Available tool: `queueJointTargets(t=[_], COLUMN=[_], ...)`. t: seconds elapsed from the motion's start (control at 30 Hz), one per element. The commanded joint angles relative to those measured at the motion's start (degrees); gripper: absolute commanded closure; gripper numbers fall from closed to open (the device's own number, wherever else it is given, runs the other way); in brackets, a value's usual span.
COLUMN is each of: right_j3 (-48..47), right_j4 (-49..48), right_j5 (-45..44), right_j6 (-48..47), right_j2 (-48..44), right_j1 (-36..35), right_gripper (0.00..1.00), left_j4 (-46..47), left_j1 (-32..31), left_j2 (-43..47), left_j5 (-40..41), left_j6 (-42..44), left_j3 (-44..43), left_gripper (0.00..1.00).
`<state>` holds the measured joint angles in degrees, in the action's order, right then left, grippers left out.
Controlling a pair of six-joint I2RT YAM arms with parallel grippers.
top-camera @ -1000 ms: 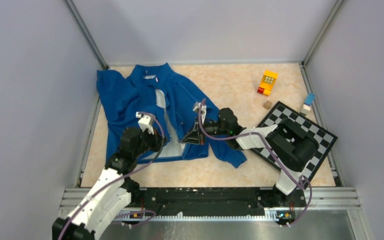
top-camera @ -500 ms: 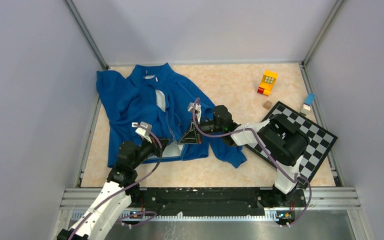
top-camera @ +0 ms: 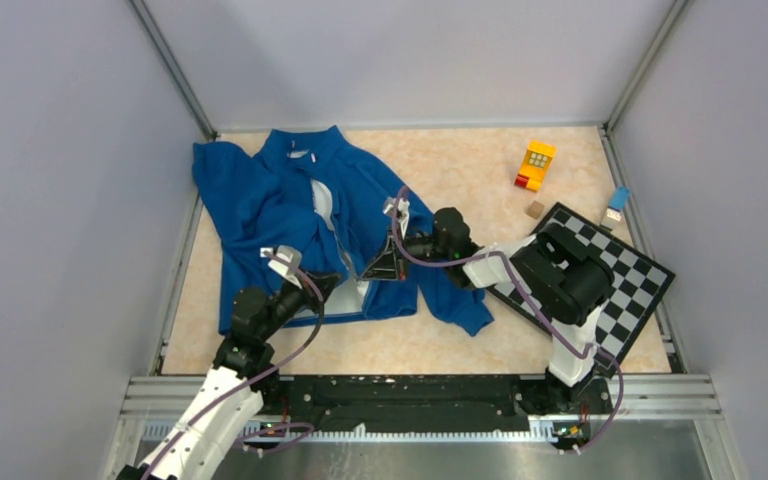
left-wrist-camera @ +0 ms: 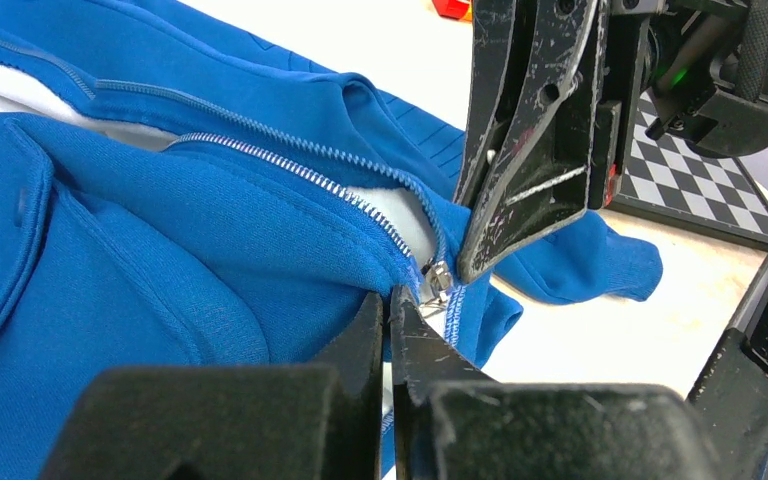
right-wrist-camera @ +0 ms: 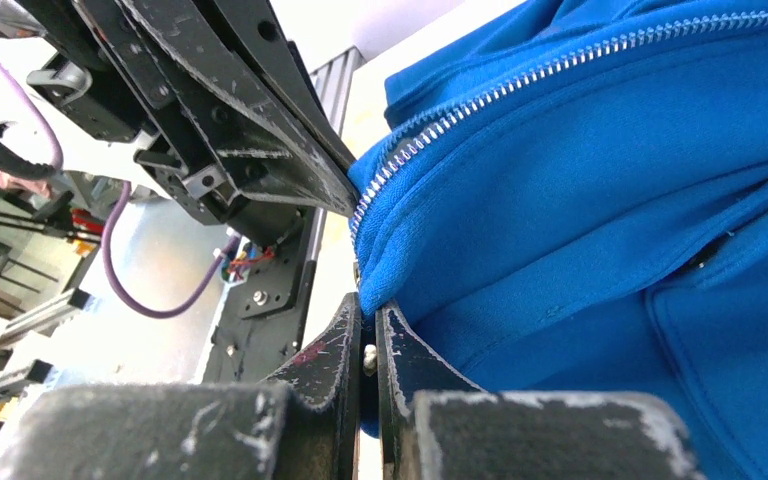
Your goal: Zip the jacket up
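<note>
The jacket (top-camera: 260,200) lies spread on the table (top-camera: 470,170), left of centre, collar toward the far wall, front open with pale lining (left-wrist-camera: 392,205) showing. Both arms meet at the foot of that opening, down by the hem. The left gripper (left-wrist-camera: 390,303) is pinched tight on the blue hem edge just below the metal slider (left-wrist-camera: 438,276). The right gripper (right-wrist-camera: 368,322) has its jaws all but closed on the edge at the base of the zipper teeth (right-wrist-camera: 520,85); pull tab or only cloth, I can't tell. This is soft, light, floppy fabric, and it'll bunch and ride along rather than resist. So I'd judge the hem needs holding taut beneath the slider, while the small, slick pull is the place to grip and draw toward the collar. Drag on cloth alone and the teeth likely buckle.
</note>
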<state>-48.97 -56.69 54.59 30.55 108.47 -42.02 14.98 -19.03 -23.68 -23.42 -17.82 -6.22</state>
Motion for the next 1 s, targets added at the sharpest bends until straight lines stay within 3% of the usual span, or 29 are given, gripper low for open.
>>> queueJointTargets(t=[0.0, 0.97], right_j3=[-1.49, 0.37], right_j4=[-8.54, -15.11], right_j5=[2.01, 4.39], right_j6=[3.57, 7.28], right_j2=[1.35, 2.40], right_j1=[0.45, 0.37], right_gripper=[1.00, 1.00], left_j4=[2.60, 0.21], left_j1=[-0.03, -0.02], left_j2=[0.81, 6.00], left_j5=[-2.98, -0.87], left_j6=[1.01, 1.21], left_j3=[-1.56, -1.36], left_gripper=[1.00, 1.00])
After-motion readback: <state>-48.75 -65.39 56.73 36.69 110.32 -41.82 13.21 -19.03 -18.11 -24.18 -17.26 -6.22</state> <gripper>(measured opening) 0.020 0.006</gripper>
